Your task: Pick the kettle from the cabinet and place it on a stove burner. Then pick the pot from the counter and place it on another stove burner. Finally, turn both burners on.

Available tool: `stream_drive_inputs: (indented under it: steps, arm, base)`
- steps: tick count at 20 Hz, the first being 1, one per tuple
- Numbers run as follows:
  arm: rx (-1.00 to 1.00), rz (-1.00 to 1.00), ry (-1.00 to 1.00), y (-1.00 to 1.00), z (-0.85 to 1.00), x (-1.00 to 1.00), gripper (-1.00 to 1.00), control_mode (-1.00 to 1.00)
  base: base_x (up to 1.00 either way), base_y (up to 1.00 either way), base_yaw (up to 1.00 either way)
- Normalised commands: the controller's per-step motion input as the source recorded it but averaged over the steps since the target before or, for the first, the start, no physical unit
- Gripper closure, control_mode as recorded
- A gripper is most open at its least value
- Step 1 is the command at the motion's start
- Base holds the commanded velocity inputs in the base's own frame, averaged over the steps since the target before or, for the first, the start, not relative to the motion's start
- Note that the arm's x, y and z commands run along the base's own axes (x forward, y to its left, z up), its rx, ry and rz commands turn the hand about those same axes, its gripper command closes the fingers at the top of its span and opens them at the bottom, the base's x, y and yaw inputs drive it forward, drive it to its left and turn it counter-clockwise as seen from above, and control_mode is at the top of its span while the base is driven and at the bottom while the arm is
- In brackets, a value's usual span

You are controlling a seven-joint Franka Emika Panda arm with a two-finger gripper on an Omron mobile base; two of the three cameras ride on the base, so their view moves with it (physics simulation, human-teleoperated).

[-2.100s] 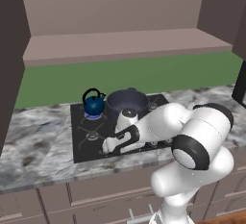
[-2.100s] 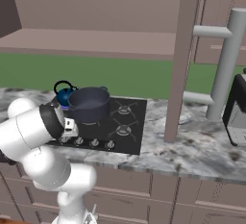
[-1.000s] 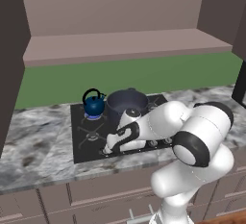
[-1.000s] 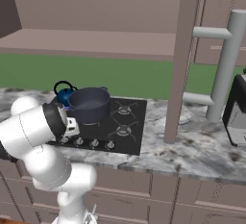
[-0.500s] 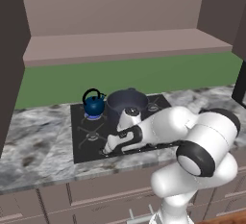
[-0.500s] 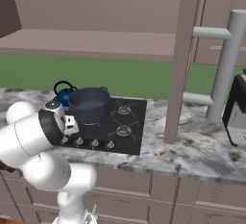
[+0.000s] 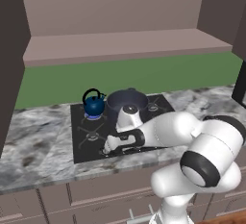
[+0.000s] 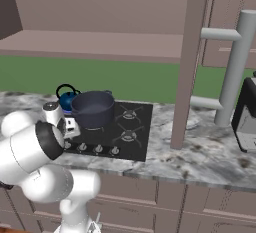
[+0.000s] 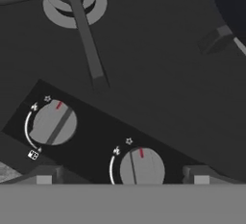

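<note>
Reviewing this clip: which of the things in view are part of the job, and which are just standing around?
Part of the job:
- small glossy dark-blue kettle
- wide dark navy pot
- flat black cooktop and its silver knobs
- mauve-brown wall cabinet
- veined marble counter
- open gripper

Just standing around:
- grey appliance at the counter's far right
- grey bar handle

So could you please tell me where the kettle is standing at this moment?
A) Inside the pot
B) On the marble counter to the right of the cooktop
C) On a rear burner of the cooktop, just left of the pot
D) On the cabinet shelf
C: the kettle stands on a rear burner of the cooktop, right beside the pot on its left, and apart from the cabinet shelf above.
</note>
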Motion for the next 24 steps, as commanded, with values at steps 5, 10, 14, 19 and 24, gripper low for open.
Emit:
stream_drive_inputs:
  steps: [5, 10, 14, 19, 24]
  arm:
    - [0.00, -0.03, 0.00, -0.09, 0.05, -0.02, -1.00, -1.00]
    - [0.00, -0.09, 0.00, -0.15, 0.06, 0.00, -1.00, -1.00]
    - [0.00, -0.11, 0.01, -0.12, 0.09, 0.00, -1.00, -1.00]
    - [0.00, -0.11, 0.01, -0.14, 0.04, 0.00, -1.00, -1.00]
    - [0.00, -0.10, 0.02, -0.18, 0.00, 0.00, -1.00, -1.00]
  base:
    - [0.00, 0.00, 0.00]
    - [0.00, 0.00, 0.00]
    - [0.00, 0.00, 0.00]
    - [0.00, 0.00, 0.00]
    - [0.00, 0.00, 0.00]
